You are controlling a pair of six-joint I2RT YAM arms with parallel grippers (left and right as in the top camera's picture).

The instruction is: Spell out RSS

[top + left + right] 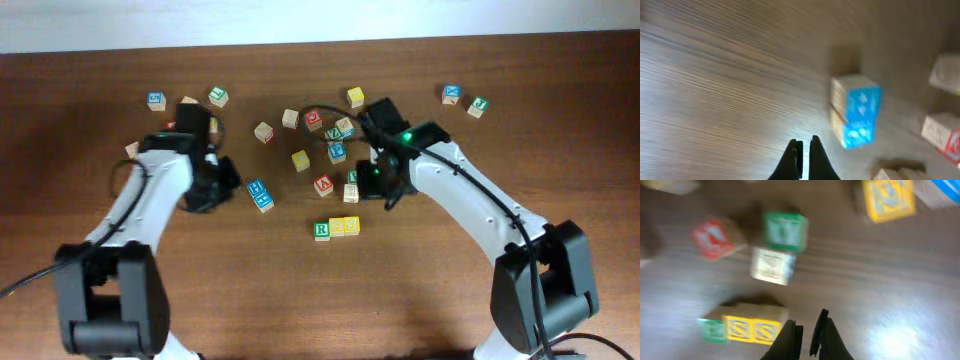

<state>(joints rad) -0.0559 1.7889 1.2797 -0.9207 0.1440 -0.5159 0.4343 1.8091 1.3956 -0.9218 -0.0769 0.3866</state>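
A row of three blocks lies on the table: a green R block (321, 230), a yellow S block (337, 227) and a second yellow S block (351, 225), touching side by side. In the right wrist view they read R (714, 331), S (738, 330), S (765, 331). My right gripper (388, 195) (807, 322) is empty, its jaws together with a thin gap, just right of the row and apart from it. My left gripper (222, 188) (805, 142) is shut and empty, left of a pair of blue blocks (260, 195) (856, 117).
Several loose letter blocks lie scattered behind the row, among them a red block (712, 237), a green block (785, 231), a white block (772, 266) and a yellow block (888, 197). More blocks lie at the back left (157, 100) and back right (452, 94).
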